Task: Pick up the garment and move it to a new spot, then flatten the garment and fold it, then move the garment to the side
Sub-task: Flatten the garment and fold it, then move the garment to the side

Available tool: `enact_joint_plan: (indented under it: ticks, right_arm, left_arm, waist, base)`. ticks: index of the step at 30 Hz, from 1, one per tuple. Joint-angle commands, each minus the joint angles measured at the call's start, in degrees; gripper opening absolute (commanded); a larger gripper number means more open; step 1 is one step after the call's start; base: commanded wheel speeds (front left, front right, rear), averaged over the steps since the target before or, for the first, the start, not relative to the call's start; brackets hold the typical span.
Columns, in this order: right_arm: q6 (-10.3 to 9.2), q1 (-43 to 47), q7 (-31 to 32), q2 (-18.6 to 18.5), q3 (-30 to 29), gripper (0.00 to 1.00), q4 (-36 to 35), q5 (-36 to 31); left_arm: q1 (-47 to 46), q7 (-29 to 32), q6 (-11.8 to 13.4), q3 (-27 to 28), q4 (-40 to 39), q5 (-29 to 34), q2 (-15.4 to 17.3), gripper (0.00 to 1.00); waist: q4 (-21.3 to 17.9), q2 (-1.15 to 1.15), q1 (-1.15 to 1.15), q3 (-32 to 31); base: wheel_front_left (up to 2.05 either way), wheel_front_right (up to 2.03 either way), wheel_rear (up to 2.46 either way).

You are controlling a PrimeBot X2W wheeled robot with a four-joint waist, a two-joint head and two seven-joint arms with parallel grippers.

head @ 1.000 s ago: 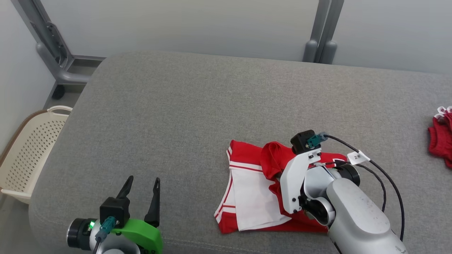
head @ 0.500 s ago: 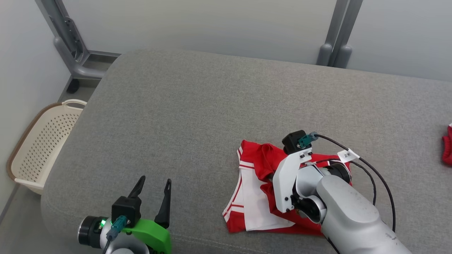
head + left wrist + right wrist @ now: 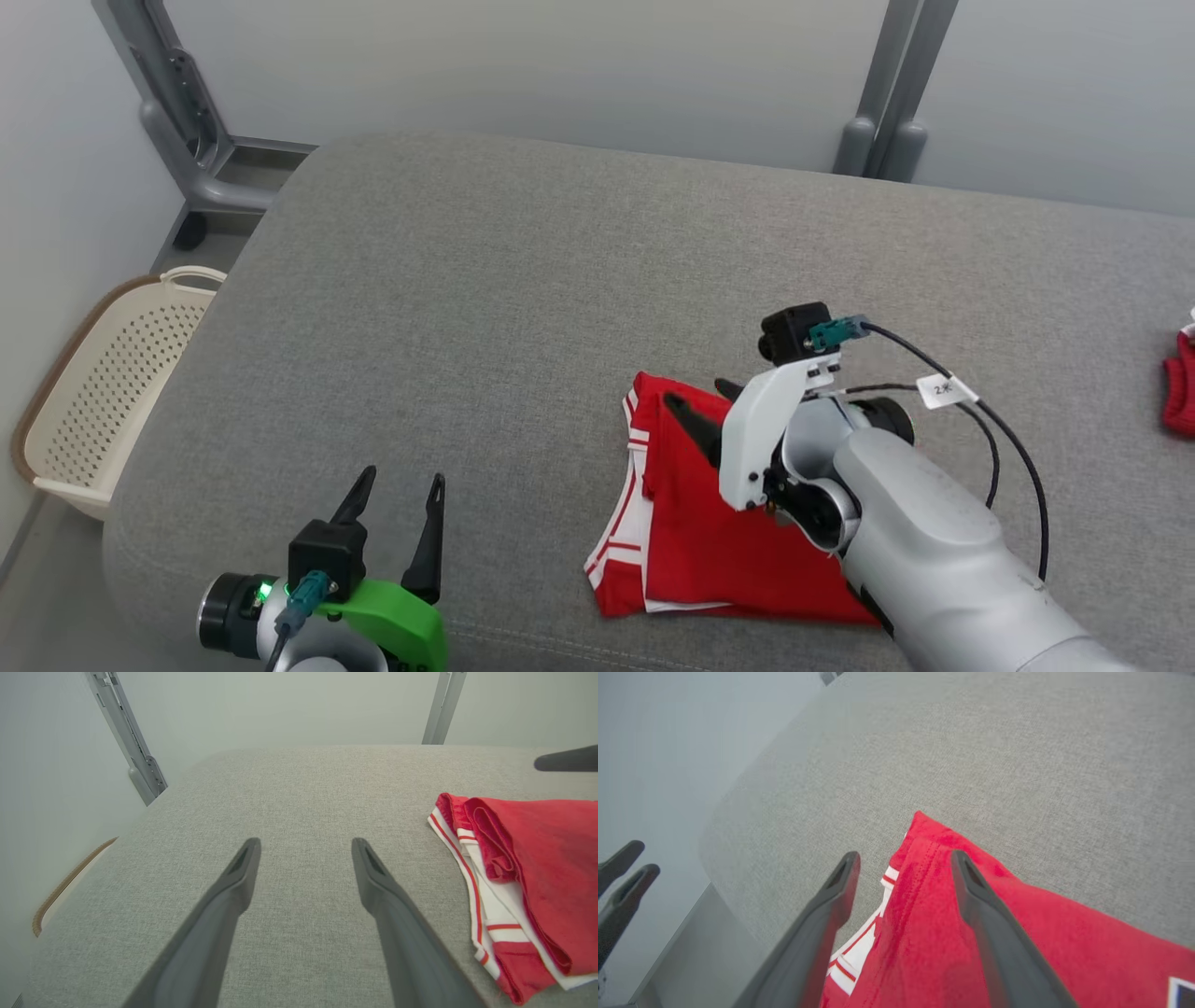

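Seemingly folded in half, the red garment (image 3: 728,551) (white-striped trim) lies under the empty, wide-spread right gripper (image 3: 695,392).

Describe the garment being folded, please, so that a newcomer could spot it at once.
On the wide grey cushion, look near the front edge, right of centre, under the open right gripper. The garment lies flat there, folded. It is red with white striped trim, unlike the bunched red cloth at the far right edge.
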Motion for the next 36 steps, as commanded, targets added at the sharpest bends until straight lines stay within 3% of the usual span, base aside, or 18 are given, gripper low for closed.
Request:
enact_joint_plan:
  ticks: [1, 6, 13, 19, 26, 36]
  right_arm:
    - [-0.01, -1.7, -1.9, -0.3, -1.1, 1.0, 1.0, 0.4]
    - [-0.01, -4.4, -3.8, -0.2, -6.9, 1.0, 7.8, -4.9]
    - [-0.02, -5.3, -2.8, -1.9, -19.5, 1.0, 17.7, -16.2]
    - [-0.01, -3.6, 1.1, -2.7, -28.5, 1.0, 17.8, -22.2]
    - [-0.01, 2.7, 11.0, -0.7, -31.9, 1.0, 6.0, -24.4]
    - [-0.01, 20.6, 29.4, -0.3, -31.9, 1.0, -25.9, -21.4]
  left_arm:
    - [0.4, -0.2, 0.4, 0.3, -0.4, -0.2, 0.2, 1.0]
    - [0.6, -0.2, 0.9, 0.6, -0.9, -0.5, 0.4, 1.0]
    - [1.1, -0.2, 1.6, 1.3, -1.7, -0.8, 0.7, 1.0]
    - [1.8, -0.3, 2.0, 2.1, -2.5, -1.0, 1.0, 1.0]
    - [1.5, -0.2, 1.8, 2.2, -2.7, -0.8, 0.8, 1.0]
    - [-0.1, -0.2, 1.4, 2.0, -2.2, -0.4, 0.3, 1.0]
  waist:
    - [-1.0, 0.0, 0.0, -0.1]
    - [-2.7, 0.0, 0.0, -0.1]
    - [-4.8, 0.0, 0.0, -0.1]
    - [-7.0, 0.0, 0.0, 0.2]
    - [-8.5, 0.0, 0.0, 0.8]
    - [-8.4, 0.0, 0.0, 2.1]
  base:
    - [0.0, 0.0, 0.0]
    - [0.0, 0.0, 0.0]
    - [0.0, 0.0, 0.0]
    - [0.0, 0.0, 0.0]
    - [0.0, 0.0, 0.0]
    - [0.0, 0.0, 0.0]
